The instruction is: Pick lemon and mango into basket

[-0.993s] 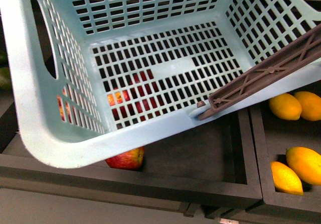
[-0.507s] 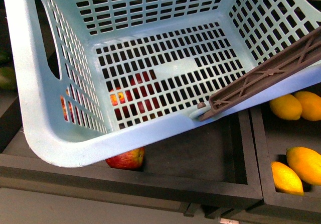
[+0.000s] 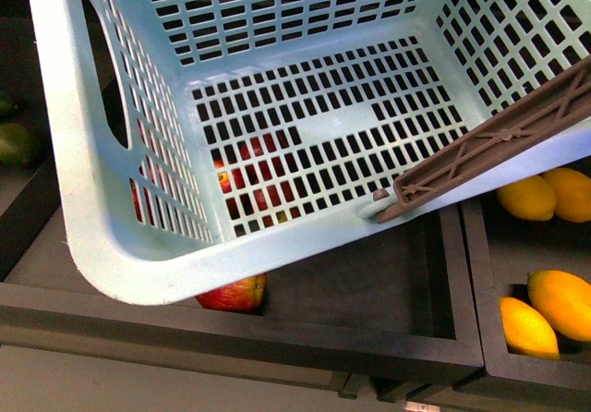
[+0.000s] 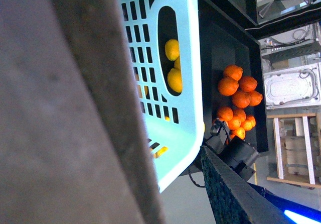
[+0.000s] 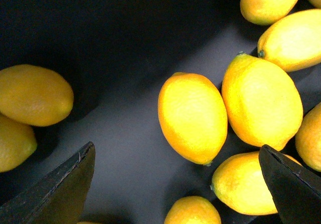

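The lemon (image 5: 192,118) lies in the dark crate (image 5: 125,83), straight between the spread, empty fingers of the right claw (image 5: 175,147). It looks firm and light, with a waxy, slippery skin, so grip across its fat middle. Other lemons (image 5: 261,103) crowd one finger; the other has bare floor. The basket (image 3: 83,199) hangs tilted, with nothing in it. The left claw is holding the basket.

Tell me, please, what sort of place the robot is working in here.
Probably a grocery fruit display, perhaps a mock-up: dark crates sort fruit by kind, with lemons in one and oranges in another, and a slotted shopping basket hangs above them.
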Robot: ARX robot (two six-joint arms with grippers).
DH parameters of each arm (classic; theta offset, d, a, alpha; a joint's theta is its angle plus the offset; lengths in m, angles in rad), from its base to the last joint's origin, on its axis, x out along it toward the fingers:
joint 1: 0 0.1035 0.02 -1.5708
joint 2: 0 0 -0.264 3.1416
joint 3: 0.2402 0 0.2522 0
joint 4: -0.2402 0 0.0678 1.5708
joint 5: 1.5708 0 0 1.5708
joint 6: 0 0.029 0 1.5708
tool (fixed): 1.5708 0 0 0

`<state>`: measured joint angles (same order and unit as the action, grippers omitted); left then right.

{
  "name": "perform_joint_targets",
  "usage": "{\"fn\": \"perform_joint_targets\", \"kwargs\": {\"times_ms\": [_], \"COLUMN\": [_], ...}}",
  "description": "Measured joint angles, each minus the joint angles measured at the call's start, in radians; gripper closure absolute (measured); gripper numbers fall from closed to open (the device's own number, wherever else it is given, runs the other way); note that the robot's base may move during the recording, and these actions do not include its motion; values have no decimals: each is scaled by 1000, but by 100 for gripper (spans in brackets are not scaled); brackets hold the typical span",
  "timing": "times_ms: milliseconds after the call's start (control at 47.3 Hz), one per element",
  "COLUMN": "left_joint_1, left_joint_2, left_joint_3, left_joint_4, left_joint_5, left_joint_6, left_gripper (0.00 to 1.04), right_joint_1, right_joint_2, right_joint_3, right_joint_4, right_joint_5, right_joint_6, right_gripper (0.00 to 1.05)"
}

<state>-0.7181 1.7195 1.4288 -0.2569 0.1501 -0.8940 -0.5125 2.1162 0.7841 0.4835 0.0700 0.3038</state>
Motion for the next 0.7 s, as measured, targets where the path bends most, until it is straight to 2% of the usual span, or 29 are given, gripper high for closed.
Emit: {"fn": "perform_joint_targets", "kwargs": {"times_ms": [275, 697], "left_joint_1": [0, 0], "left_joint_2": [0, 0], "left_joint_3": [0, 0], "left_joint_4": [0, 0], "left_joint_5": [-5, -1], "left_joint_6": [0, 0], "left_gripper": [76, 76], "right_joint_1": [-3, 1], "right_joint_2": [132, 226], "right_joint_3": [118, 233], "right_joint_4": [-50, -99], "right_joint_5": [17, 27], "right_joint_6": [93, 129], "right_gripper": [9, 9]}}
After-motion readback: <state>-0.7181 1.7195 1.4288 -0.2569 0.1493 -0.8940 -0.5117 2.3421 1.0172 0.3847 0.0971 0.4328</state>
